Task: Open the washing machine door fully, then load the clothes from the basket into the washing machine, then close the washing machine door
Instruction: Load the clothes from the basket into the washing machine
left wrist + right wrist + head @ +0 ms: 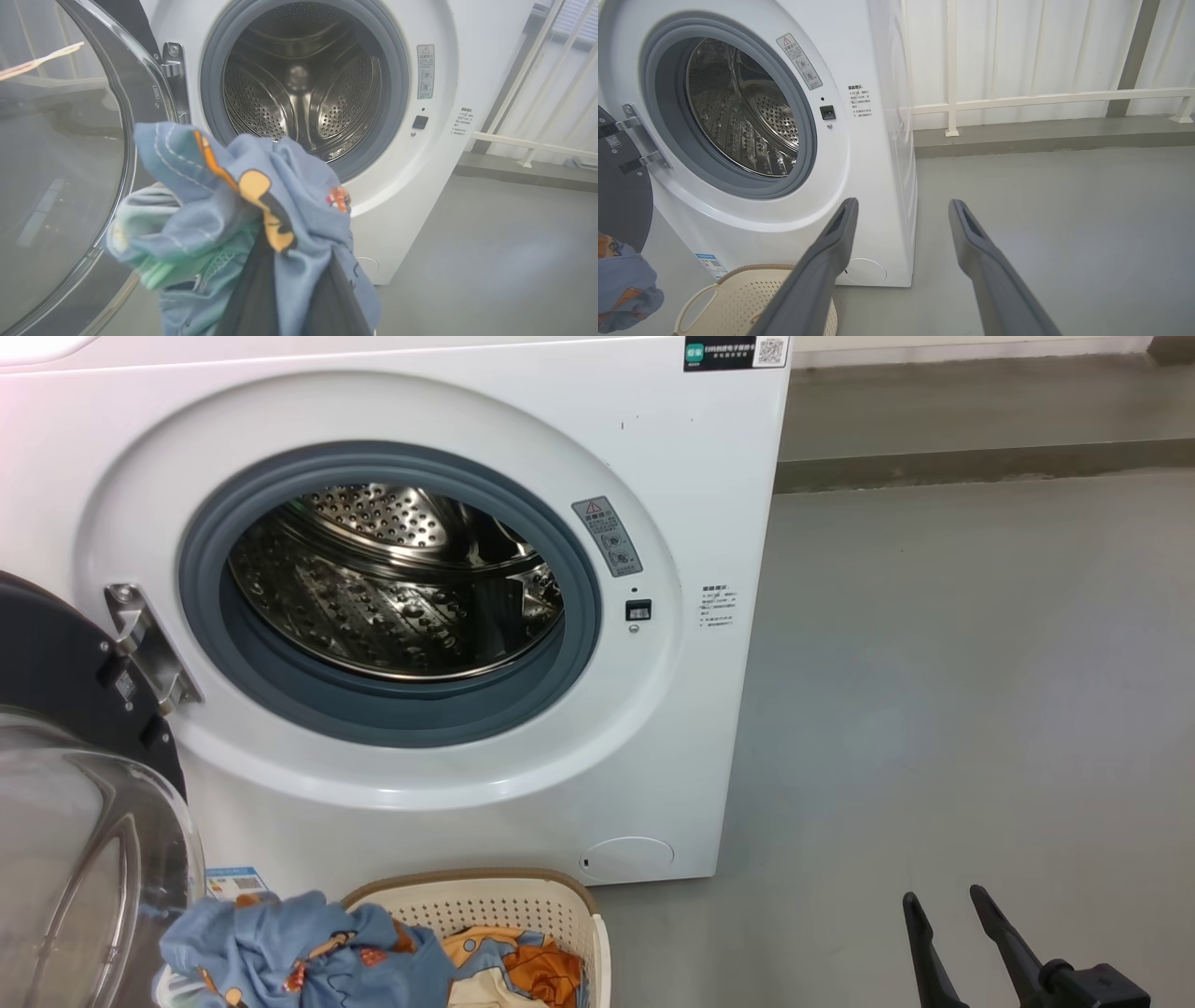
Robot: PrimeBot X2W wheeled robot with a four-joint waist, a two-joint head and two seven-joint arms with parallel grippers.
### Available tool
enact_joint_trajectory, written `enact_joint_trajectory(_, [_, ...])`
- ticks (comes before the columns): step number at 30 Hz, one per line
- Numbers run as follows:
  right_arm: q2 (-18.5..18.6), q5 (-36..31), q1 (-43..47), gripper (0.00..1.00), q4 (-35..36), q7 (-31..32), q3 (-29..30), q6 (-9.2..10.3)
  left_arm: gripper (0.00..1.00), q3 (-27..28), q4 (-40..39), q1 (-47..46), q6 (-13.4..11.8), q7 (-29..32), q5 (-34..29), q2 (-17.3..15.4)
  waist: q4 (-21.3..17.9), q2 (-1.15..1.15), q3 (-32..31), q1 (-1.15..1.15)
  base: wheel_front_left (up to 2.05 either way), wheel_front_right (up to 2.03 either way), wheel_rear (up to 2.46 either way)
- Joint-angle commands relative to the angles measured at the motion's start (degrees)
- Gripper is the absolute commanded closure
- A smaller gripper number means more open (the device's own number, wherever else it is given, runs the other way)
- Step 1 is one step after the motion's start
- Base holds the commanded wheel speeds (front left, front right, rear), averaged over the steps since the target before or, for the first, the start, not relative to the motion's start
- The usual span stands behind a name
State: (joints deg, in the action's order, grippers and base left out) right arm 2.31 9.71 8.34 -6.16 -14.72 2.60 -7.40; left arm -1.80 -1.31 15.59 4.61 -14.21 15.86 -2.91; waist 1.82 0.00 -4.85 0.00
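The white washing machine point(653, 476) stands with its steel drum point(392, 588) exposed. Swung out to the left is the washing machine door point(84, 859), its glass bowl near me. At the bottom sits the cream basket point(523, 905) with a cream and orange garment point(504, 971) of the clothes inside. A light blue printed garment point(280, 952) bunches over the basket's left end. In the left wrist view my left gripper point(299, 247) is shut on this blue garment point(224, 205), fingertips buried in cloth, in front of the drum point(303, 79). My right gripper point(943, 894) hangs open over bare floor, right of the basket point(738, 298).
Grey floor point(934, 709) stretches to the right of the machine. A raised ledge point(980, 467) and a white railing point(1041, 98) run along the back. The door's metal hinge point(149, 644) sticks out at the opening's left edge.
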Motion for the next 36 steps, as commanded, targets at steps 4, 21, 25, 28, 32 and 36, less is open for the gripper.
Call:
enact_joint_trajectory(4, [0.6, 0.2, -1.0, 0.0, 1.4, -0.3, -1.8, -0.09, 1.0, 1.8, -3.3, -1.1, 0.2, -0.8, 0.0, 0.0, 0.0, 0.0, 0.1, 0.0, 0.0, 0.0, 0.0])
enact_joint_trajectory(21, [0.6, -0.2, -1.3, 0.0, 1.8, -0.3, -2.3, -0.09, 1.0, 2.3, -5.8, -1.4, 0.0, -0.8, 1.0, 0.0, -0.5, 0.0, 1.9, 0.0, 0.0, 0.0, 0.0])
enact_joint_trajectory(25, [0.6, -0.2, -1.4, 0.0, 1.8, -0.3, -2.1, -0.09, 1.0, 2.3, -6.0, -1.5, 0.0, -0.8, 1.0, 0.0, -0.8, 0.0, 2.1, 0.0, 0.0, 0.0, 0.0])
enact_joint_trajectory(28, [0.6, -0.2, -1.4, 0.0, 1.7, -0.3, -2.0, -0.09, 1.0, 2.3, -6.1, -1.6, 0.0, -0.8, 0.9, 0.0, -0.9, 0.0, 2.1, 0.0, 0.0, 0.0, 0.0])
enact_joint_trajectory(32, [0.6, 0.1, -1.4, 0.0, 1.7, -0.3, -2.1, -0.09, 1.0, 2.4, -6.2, -1.6, 0.1, -0.8, 1.1, 0.0, -1.1, 0.0, 2.2, 0.0, 0.0, 0.0, 0.0])
enact_joint_trajectory(36, [0.6, 0.2, -1.4, 0.0, 1.6, -0.3, -2.2, -0.09, 1.0, 2.4, -6.2, -1.7, 0.2, -0.8, 1.3, 0.0, -1.1, 0.0, 2.2, 0.0, 0.0, 0.0, 0.0])
